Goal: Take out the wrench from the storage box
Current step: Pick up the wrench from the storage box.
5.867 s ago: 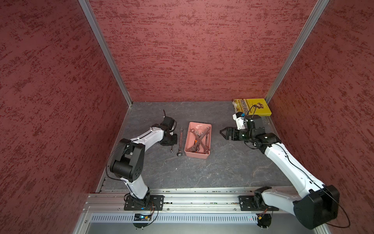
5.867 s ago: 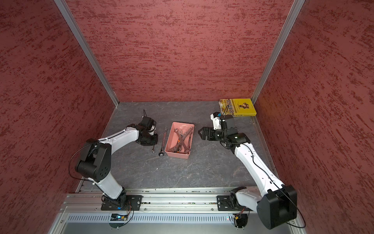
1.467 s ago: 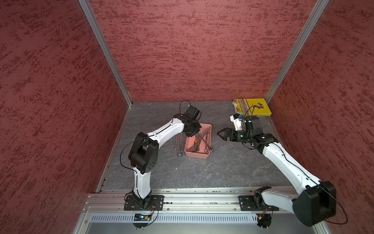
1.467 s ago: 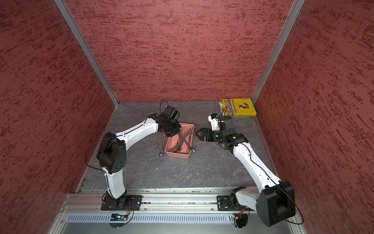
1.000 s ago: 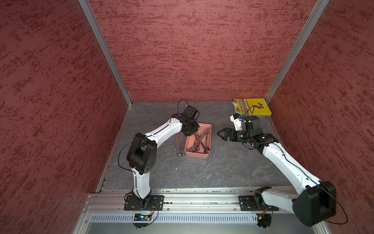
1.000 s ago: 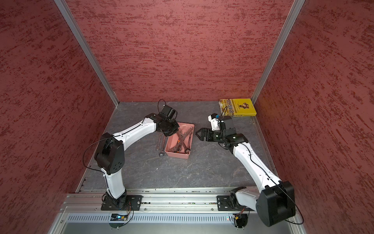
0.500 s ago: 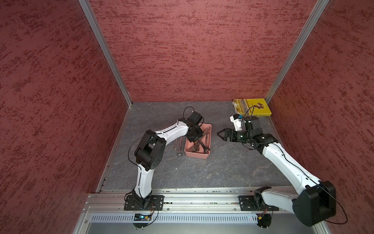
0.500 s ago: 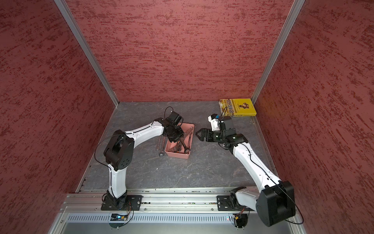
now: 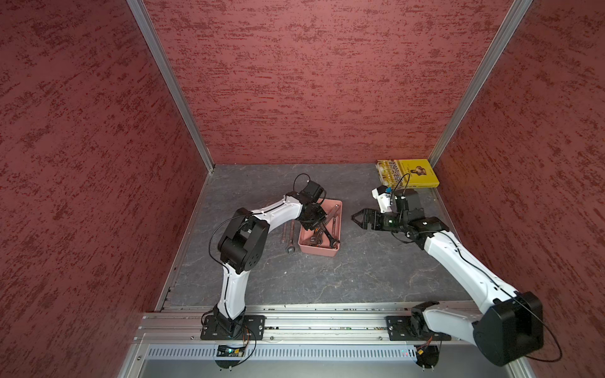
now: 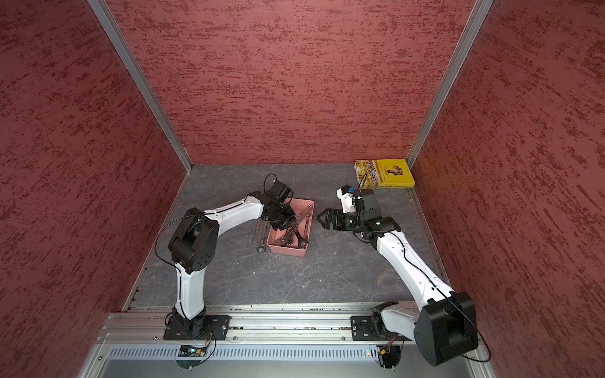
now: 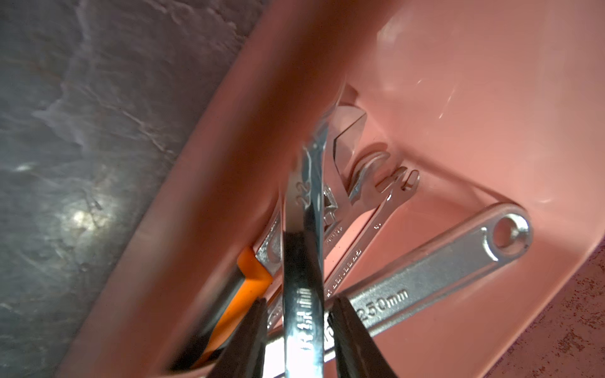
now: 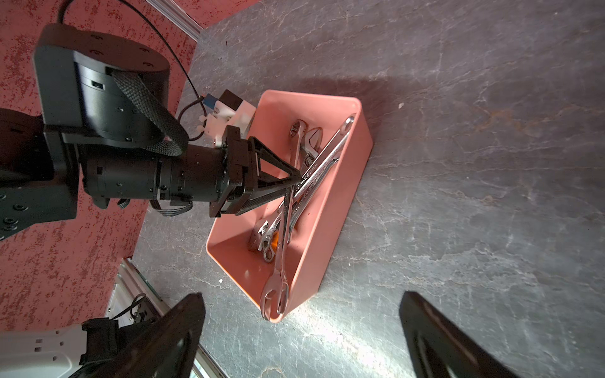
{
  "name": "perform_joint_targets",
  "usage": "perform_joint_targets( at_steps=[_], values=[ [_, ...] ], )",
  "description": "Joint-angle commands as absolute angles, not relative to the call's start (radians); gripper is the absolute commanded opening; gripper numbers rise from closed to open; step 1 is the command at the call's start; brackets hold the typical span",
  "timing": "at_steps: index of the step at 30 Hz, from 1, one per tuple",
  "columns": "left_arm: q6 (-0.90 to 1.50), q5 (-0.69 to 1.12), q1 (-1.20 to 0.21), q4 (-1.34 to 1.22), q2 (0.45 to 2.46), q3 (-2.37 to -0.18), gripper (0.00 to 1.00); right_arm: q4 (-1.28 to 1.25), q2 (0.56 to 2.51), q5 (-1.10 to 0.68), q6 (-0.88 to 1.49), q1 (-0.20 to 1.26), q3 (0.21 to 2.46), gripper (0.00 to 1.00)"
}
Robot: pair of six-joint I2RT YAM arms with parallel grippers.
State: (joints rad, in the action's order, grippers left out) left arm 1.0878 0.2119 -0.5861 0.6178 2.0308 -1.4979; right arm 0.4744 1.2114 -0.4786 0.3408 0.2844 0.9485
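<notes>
Grey stone tabletop. Storage box frame centre; wrench inside likely heavy, stiff, slick; grasp mid-shank. Left gripper straddles it, clamp unclear; right gripper splayed.

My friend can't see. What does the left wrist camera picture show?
The left gripper straddles a shiny wrench marked 22, inside the pink storage box. Several other wrenches lie under it.

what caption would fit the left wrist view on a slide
Left end effector straddles a wrench stamped 22, above other wrenches in the pink storage box.
</notes>
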Motion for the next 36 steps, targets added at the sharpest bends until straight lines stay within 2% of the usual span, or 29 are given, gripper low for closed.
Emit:
perform_joint_targets(
  at_steps=[1, 8, 23, 33, 36],
  values=[
    [1.071, 0.217, -0.579, 0.608, 2.1, -1.509, 0.36, 0.451, 1.195, -0.467, 0.338, 0.284, 0.937, 0.98],
    [1.058, 0.215, -0.584, 0.617, 2.14, -1.526, 0.31, 0.461, 1.177, -0.459, 0.338, 0.282, 0.934, 0.98],
    [1.03, 0.186, -0.591, 0.642, 2.188, -1.559, 0.31, 0.457, 1.16, -0.459, 0.346, 0.279, 0.914, 0.98],
    [1.035, 0.174, -0.586, 0.641, 2.124, -1.543, 0.0, 0.451, 1.167, -0.457, 0.347, 0.276, 0.917, 0.98],
    [1.044, 0.173, -0.589, 0.64, 2.084, -1.553, 0.0, 0.445, 1.17, -0.456, 0.346, 0.276, 0.921, 0.98]
  ],
)
